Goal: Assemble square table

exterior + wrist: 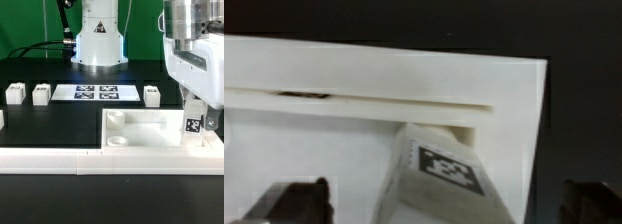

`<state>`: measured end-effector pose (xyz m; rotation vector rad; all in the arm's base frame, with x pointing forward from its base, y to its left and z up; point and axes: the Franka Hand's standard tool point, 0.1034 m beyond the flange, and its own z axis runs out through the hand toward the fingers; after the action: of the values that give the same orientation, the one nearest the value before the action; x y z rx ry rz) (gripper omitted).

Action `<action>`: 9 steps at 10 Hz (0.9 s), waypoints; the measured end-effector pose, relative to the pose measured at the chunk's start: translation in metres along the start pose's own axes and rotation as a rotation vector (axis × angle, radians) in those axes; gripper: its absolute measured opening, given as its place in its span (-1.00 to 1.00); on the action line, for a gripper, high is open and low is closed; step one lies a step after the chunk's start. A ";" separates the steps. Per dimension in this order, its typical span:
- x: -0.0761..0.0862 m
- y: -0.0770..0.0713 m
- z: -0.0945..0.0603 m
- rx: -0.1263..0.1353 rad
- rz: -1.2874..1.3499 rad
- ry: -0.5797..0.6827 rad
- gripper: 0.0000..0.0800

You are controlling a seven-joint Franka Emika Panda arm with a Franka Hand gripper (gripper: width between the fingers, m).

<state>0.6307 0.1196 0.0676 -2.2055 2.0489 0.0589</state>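
Note:
The white square table top lies behind the rail, rim up, with a round socket at its near left corner. It also fills much of the wrist view. A white leg with a tag stands at the top's right corner; it shows in the wrist view too. My gripper hangs right over this leg. In the wrist view the gripper is open, its dark fingers apart from the leg on both sides. Three loose legs stand behind.
The marker board lies flat between the loose legs. A long white low rail runs along the front of the table top. The robot base stands at the back.

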 end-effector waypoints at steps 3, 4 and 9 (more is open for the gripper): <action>0.000 0.001 0.001 -0.002 0.000 0.000 0.62; -0.001 0.000 -0.001 -0.001 -0.014 -0.001 0.62; -0.009 -0.009 -0.046 0.046 -0.066 -0.022 0.62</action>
<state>0.6367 0.1232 0.1149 -2.2328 1.9444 0.0286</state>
